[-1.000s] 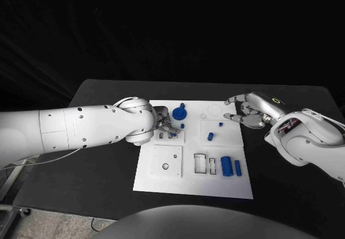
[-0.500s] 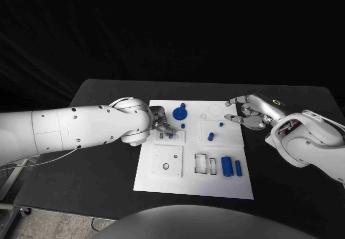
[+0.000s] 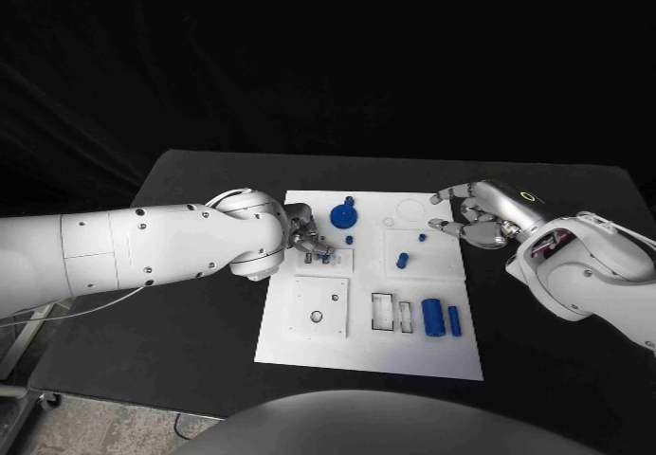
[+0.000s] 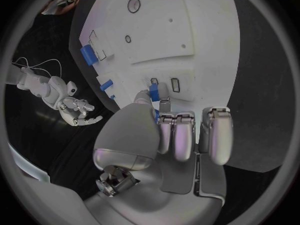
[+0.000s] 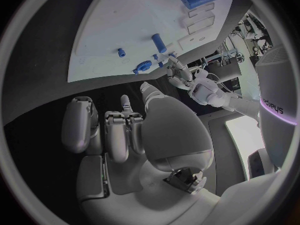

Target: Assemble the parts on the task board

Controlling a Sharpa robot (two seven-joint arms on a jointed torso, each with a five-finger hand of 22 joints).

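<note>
Left hand point(image 3: 309, 242) is down over the left part of the task board point(image 3: 369, 355), pinching a small blue piece point(image 4: 154, 92) between thumb and a fingertip at a pair of small rectangular slots; the remaining fingers are curled in beside it. The left arm crosses in low from the table's left side, wrist bent toward the board.

Board status, largest item first: the blue gear point(image 3: 340, 218) sits near the far edge with a small peg standing just beyond it. A blue cylinder point(image 3: 432, 317) and a slimmer blue bar point(image 3: 452, 319) lie side by side near the right edge, next to two open rectangular pockets. A short blue peg point(image 3: 401, 260) stands mid-board. Judgement: roughly part-way; several recesses look unfilled, and the pinched piece is not yet seated.

Right hand point(image 3: 476, 220) hovers off the board's far right corner, fingers loosely bent and apart, holding nothing.
</note>
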